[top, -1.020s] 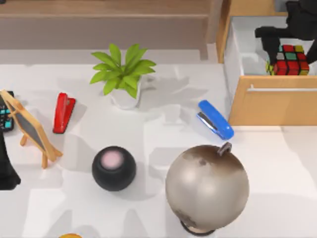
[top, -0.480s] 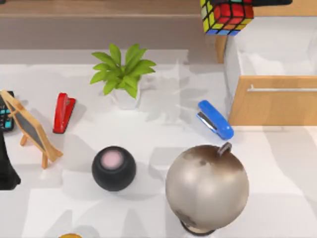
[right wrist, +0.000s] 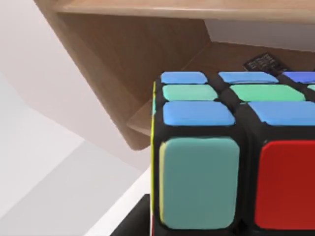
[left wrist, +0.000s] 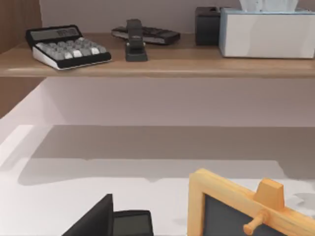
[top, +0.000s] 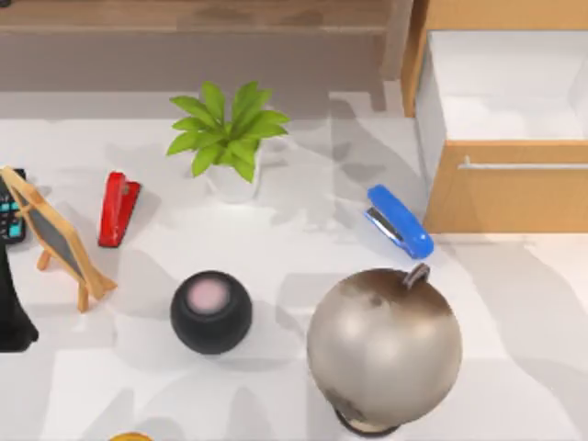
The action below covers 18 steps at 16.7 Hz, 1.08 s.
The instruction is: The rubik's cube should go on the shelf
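The rubik's cube (right wrist: pixel 231 157) looms close in the right wrist view, showing blue, green, teal and red stickers on a black grid. It hangs in the air, held by my right gripper, right beside the wooden shelf (right wrist: pixel 147 59). A dark flat item (right wrist: pixel 265 62) lies on the shelf board behind the cube. The shelf (top: pixel 193 14) runs along the table's back edge, and from the left wrist its board (left wrist: pixel 157 66) is seen carrying office items. My left arm (top: pixel 11 317) is parked at the table's left edge.
An open wooden drawer (top: pixel 505 101) stands at the back right. On the table are a plant (top: pixel 230 138), a red stapler (top: pixel 118 208), a blue stapler (top: pixel 400 220), a globe (top: pixel 384 344), a black speaker (top: pixel 210 310) and a small chalkboard (top: pixel 57 237). A calculator (left wrist: pixel 66 46) and a tissue box (left wrist: pixel 268 32) sit on the shelf.
The right gripper lifted the cube out of the drawer, carried it left and up toward the shelf, and has now left the top view. The left arm has not moved.
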Available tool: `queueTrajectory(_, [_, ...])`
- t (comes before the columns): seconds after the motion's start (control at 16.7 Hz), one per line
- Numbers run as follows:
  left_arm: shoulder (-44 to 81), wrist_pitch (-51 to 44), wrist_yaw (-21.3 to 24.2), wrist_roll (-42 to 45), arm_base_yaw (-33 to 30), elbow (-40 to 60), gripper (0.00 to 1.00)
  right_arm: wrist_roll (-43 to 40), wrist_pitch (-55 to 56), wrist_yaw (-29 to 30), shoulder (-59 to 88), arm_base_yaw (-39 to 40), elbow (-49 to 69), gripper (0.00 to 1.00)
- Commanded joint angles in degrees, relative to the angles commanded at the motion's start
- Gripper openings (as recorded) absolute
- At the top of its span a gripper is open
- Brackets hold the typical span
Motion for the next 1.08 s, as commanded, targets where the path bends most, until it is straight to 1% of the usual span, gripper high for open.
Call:
queueTrajectory(0.24, [0.0, 0.0, 0.0, 0.0, 0.0, 0.0, 1.0, 0.68, 22.87, 3.13, 0.27, 6.38, -5.43, 0.0])
queueTrajectory(0.48, [0.0, 0.0, 0.0, 0.0, 0.0, 0.0, 1.0, -1.72, 43.47, 10.82, 2.78, 10.06, -11.12, 0.0])
queueTrajectory(0.6, [0.0, 0.0, 0.0, 0.0, 0.0, 0.0, 1.0, -4.06, 52.2, 16.16, 4.76, 10.78, -14.13, 0.0])
queueTrajectory(0.78, [0.0, 0.0, 0.0, 0.0, 0.0, 0.0, 1.0, -8.71, 62.83, 25.67, 8.11, 10.54, -18.8, 0.0])
queueTrajectory(1.08, [0.0, 0.0, 0.0, 0.0, 0.0, 0.0, 1.0, -17.73, 74.1, 42.7, 14.27, 8.24, -26.71, 0.0])
